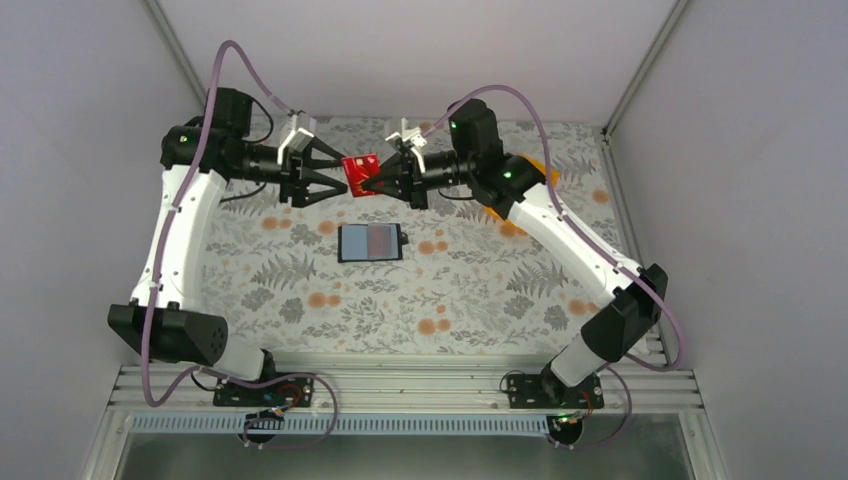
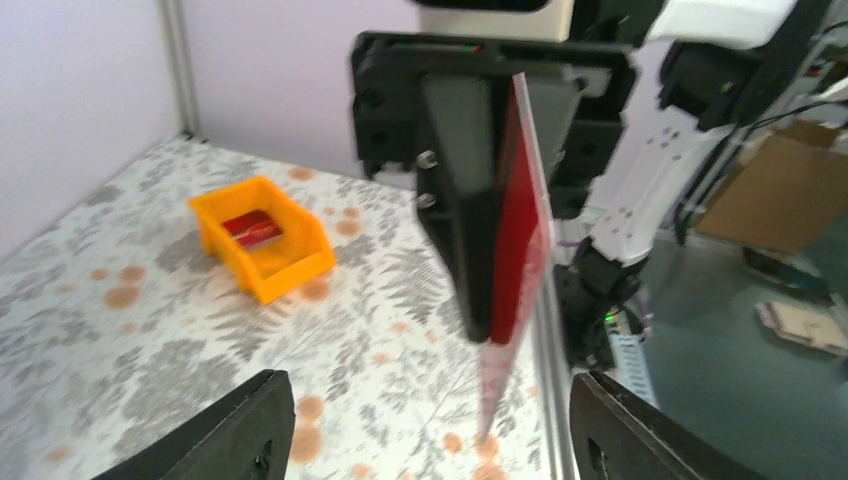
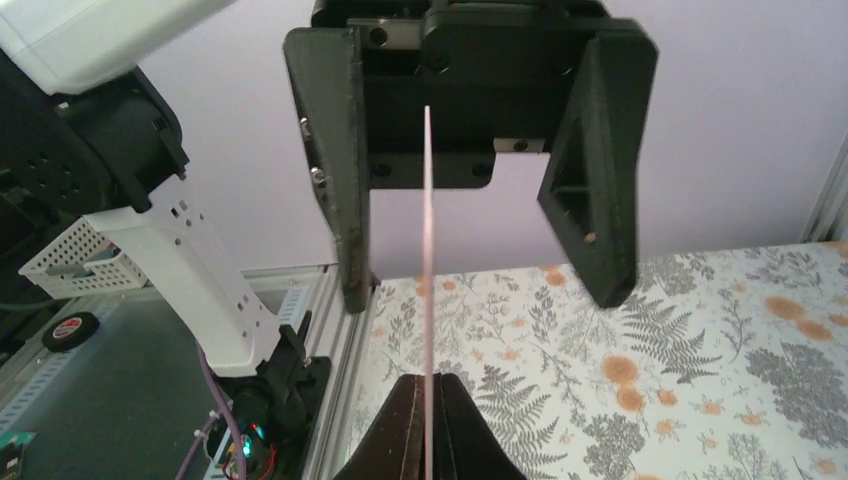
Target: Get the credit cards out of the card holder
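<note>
A red credit card (image 1: 358,172) hangs in the air between the two grippers, above the back of the table. My right gripper (image 1: 378,185) is shut on its right edge; in the right wrist view the card (image 3: 428,250) shows edge-on, pinched between the closed fingertips (image 3: 428,385). My left gripper (image 1: 340,178) stands open around the card's other end, its fingers (image 3: 350,200) apart from it on both sides. The left wrist view shows the red card (image 2: 520,230) pressed against the right gripper's black finger (image 2: 460,200). The card holder (image 1: 370,242) lies open and flat on the table below.
An orange bin (image 2: 262,235) with a red card inside stands at the back right of the table, partly hidden behind the right arm (image 1: 535,168). Grey walls close in the back and sides. An aluminium rail (image 1: 400,385) runs along the near edge.
</note>
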Controlling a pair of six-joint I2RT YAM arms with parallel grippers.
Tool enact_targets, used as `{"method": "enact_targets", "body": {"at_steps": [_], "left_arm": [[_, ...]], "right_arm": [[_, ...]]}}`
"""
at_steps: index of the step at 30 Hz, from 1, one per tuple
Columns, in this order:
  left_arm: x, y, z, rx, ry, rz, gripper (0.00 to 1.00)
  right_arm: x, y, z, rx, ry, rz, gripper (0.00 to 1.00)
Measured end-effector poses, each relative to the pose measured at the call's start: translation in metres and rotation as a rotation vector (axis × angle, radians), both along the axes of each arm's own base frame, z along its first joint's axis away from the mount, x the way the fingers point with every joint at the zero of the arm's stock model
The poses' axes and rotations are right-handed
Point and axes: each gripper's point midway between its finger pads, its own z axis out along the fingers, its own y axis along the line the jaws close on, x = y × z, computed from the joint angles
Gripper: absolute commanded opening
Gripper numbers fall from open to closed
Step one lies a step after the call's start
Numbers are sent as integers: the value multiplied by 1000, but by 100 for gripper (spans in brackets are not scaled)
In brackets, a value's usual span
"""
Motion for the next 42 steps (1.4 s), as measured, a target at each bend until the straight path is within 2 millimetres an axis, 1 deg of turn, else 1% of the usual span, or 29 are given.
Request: {"method": "enact_targets", "body": {"at_steps": [2, 4, 6, 7, 10, 12, 14, 20, 23, 28, 31, 33, 36, 38, 39, 40, 41, 42], "left_arm": [[7, 8, -5, 39, -17, 42, 75], [14, 17, -6, 82, -54, 85, 76], [15, 21, -8, 119, -87, 107, 76], [14, 20, -9, 140, -101, 106, 76], [9, 11, -14, 171, -113, 80, 75], [6, 4, -17, 187, -117, 60, 73], [5, 2, -18, 194, -120, 53, 71], [4, 0, -19, 206, -135, 46, 75], [7, 1, -24, 238, -148, 58, 75], [15, 6, -29, 277, -166, 87, 79], [8, 2, -27, 258, -156, 61, 80], [4, -2, -24, 243, -153, 41, 79], [0, -8, -19, 220, -158, 15, 69], [-2, -13, -18, 209, -151, -5, 59], [-3, -16, -19, 206, -141, -15, 49], [-3, -19, -21, 206, -129, -22, 31], [-2, -21, -23, 206, -118, -28, 16], [-1, -24, -24, 205, -109, -32, 5]], "right_arm": [[-1, -1, -4, -38, -14, 2, 4], [-5, -2, -16, -88, -14, 8, 4], [-12, -1, -28, -134, -8, 16, 4], [-16, -1, -35, -160, -5, 20, 4], [-21, 0, -43, -196, -11, 25, 4], [-20, 1, -46, -215, -16, 23, 4], [-19, 2, -46, -221, -21, 26, 4], [-15, 4, -54, -253, -29, 21, 4], [-11, 0, -57, -273, -46, -1, 4], [17, -20, -58, -304, -69, -106, 4], [27, -26, -58, -317, -76, -138, 4], [29, -25, -57, -320, -80, -135, 4], [21, -19, -55, -317, -93, -108, 4], [17, -16, -55, -315, -99, -93, 4], [16, -15, -55, -315, -99, -90, 4], [15, -15, -55, -315, -100, -88, 4], [15, -15, -55, -316, -102, -87, 4], [14, -15, -54, -317, -102, -86, 4]]}}
